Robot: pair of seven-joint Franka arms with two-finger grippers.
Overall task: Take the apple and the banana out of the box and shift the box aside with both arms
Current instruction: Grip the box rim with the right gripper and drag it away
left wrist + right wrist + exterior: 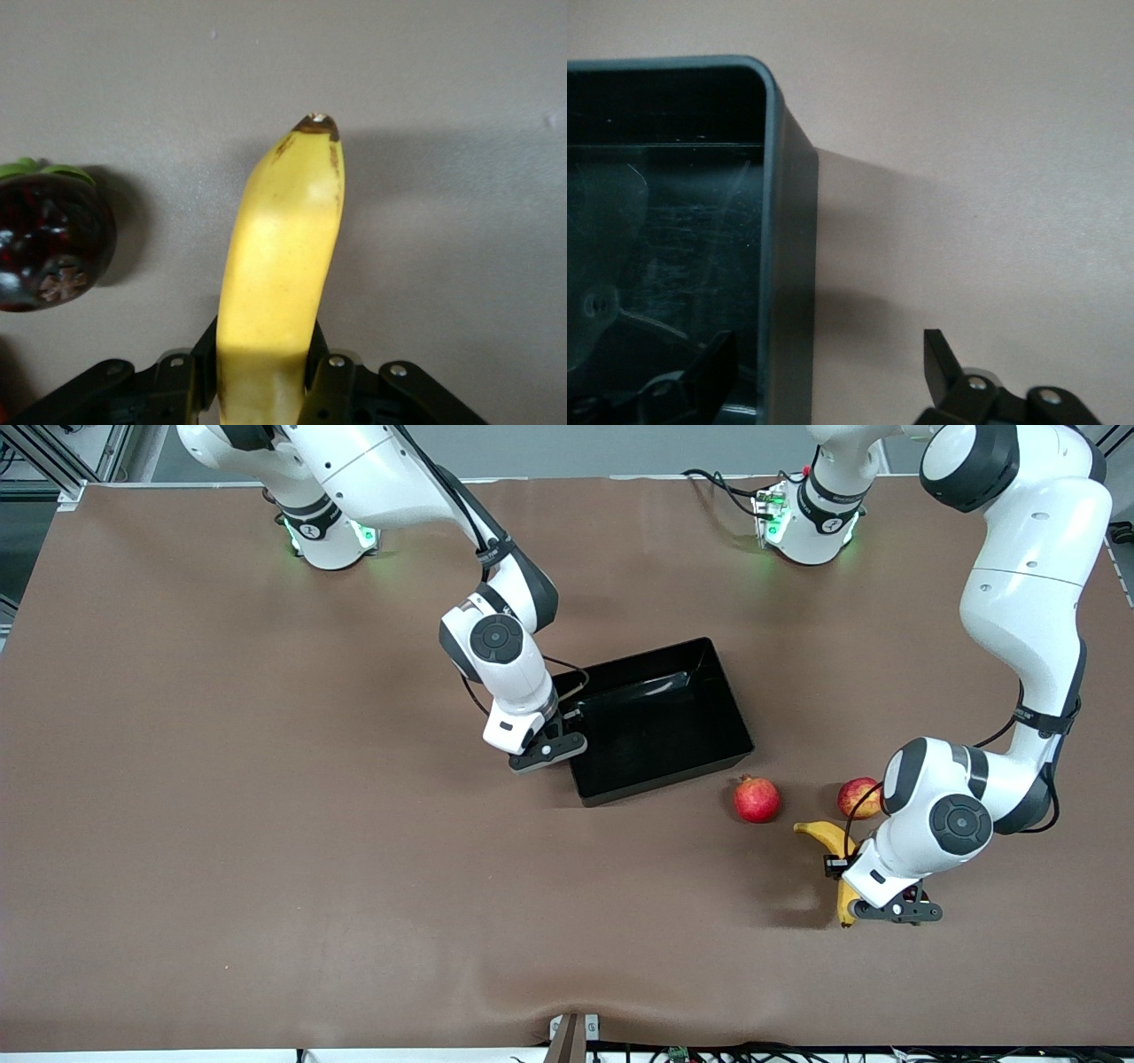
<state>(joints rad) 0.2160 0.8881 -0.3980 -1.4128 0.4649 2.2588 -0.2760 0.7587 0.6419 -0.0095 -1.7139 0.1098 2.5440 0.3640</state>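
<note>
So my left gripper is down at the table near the edge closest to the front camera, toward the left arm's end, jaws clamped on the banana. The banana lies on the brown surface with its dark tip pointing away from my wrist. Just beside it sits a dark purple round fruit with a green cap, which shows best in my left wrist view. The apple is on the table right by my left arm, and a red pomegranate sits between it and the box.

My right gripper is at the box's wall on the right arm's end, jaws apart and straddling it, one finger inside, one outside. The box sits around the table's middle.
</note>
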